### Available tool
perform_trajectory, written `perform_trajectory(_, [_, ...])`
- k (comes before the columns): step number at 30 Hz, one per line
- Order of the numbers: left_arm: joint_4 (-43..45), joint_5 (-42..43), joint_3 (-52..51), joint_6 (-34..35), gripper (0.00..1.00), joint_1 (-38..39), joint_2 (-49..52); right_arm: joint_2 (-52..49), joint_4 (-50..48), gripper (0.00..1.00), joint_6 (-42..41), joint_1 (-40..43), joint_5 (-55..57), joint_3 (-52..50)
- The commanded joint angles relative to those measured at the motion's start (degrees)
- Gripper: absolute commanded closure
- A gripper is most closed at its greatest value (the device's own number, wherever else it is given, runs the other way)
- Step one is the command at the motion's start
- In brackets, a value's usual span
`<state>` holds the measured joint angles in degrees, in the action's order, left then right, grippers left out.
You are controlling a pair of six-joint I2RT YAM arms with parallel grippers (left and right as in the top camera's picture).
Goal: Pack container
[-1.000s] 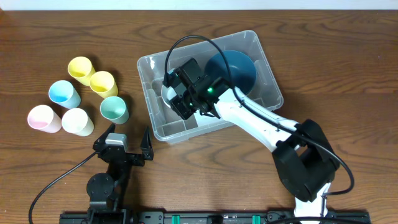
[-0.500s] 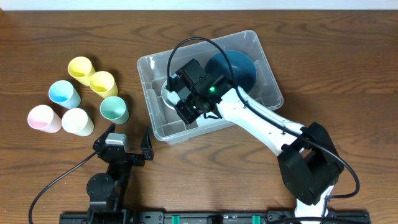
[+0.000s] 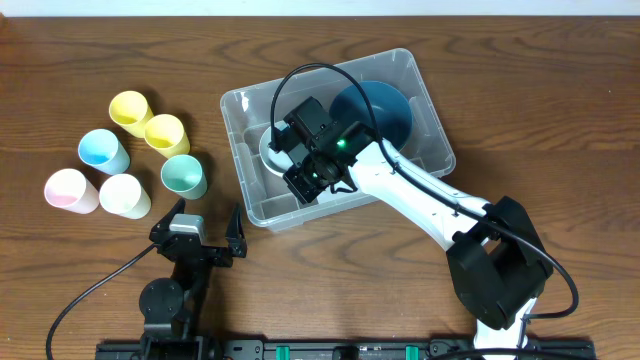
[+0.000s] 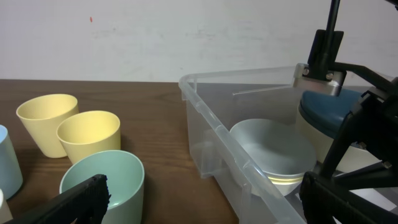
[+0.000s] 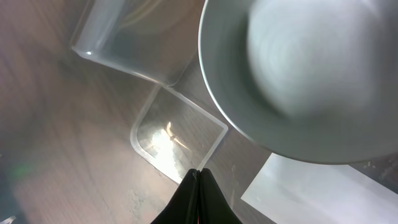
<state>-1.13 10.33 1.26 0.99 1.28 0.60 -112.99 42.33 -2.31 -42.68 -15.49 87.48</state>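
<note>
The container sits at the centre of the table, to the right of the cups. Its long axis runs left to right, skewed so that the right end lies farther from the robot; the open top faces up. The right arm reaches from the near right edge diagonally across the container's near rim. The right gripper points down into the left half, with its jaws pressed together on nothing. The left gripper sits low at the near edge, aimed toward the cups, with its jaws spread wide and empty. The container holds a pale grey bowl in its left half, a dark blue bowl in its right half, and a white label on the floor. Six cups stand outside on the left: two yellow cups, a blue cup, a green cup, a pink cup and a cream cup.
</note>
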Motion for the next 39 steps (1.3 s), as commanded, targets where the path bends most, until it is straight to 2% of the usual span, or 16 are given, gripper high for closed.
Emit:
perform_trajectory(1, [-1.88, 0.83, -1.03, -0.98, 0.02, -0.24, -0.33, -0.98, 0.17, 0.98, 0.92, -0.42, -0.42, 0.9])
perform_trajectory(16, [-1.88, 0.83, -1.03, -0.98, 0.02, -0.24, -0.33, -4.35, -2.4, 0.98, 1.79, 0.52, 0.79, 0.9])
perform_trajectory(39, [-1.88, 0.81, -1.03, -0.98, 0.02, -0.24, -0.33, -6.23, -10.93, 0.94, 3.26, 1.9, 9.29, 0.9])
